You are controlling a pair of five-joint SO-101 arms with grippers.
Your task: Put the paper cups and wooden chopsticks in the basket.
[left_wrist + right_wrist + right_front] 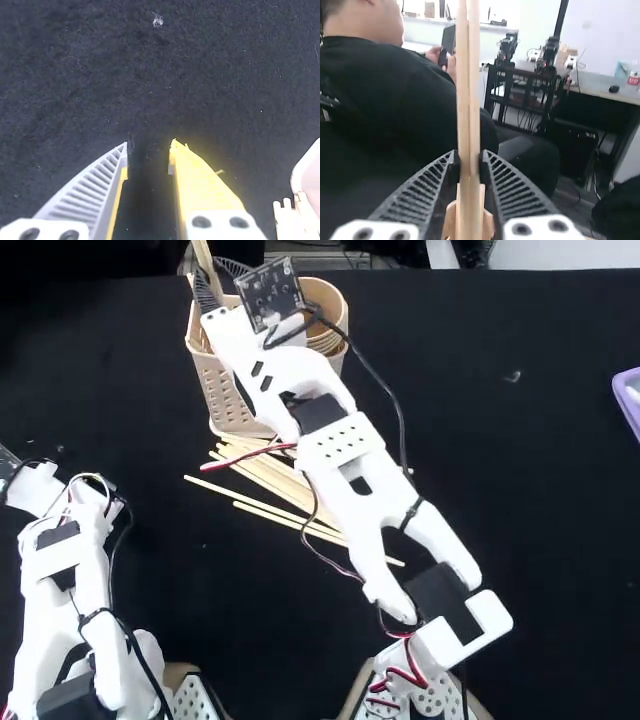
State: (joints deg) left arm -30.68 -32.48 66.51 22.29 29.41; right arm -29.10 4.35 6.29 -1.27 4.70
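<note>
The right arm hides much of the basket and cup at the far edge of the black surface. Its end effector pinches upright chopsticks at the basket, with desks in the room behind. Loose chopsticks lie fanned just before the basket, partly under the arm, while the left end effector, slightly spread, hangs over the surface near its left edge; open surface lies to the right.

The black-clothed table has the edge of a purple container at 3 o'clock in the high view. The room behind has a bright white wall, a grey desk and a black metal rack hung with cables.
</note>
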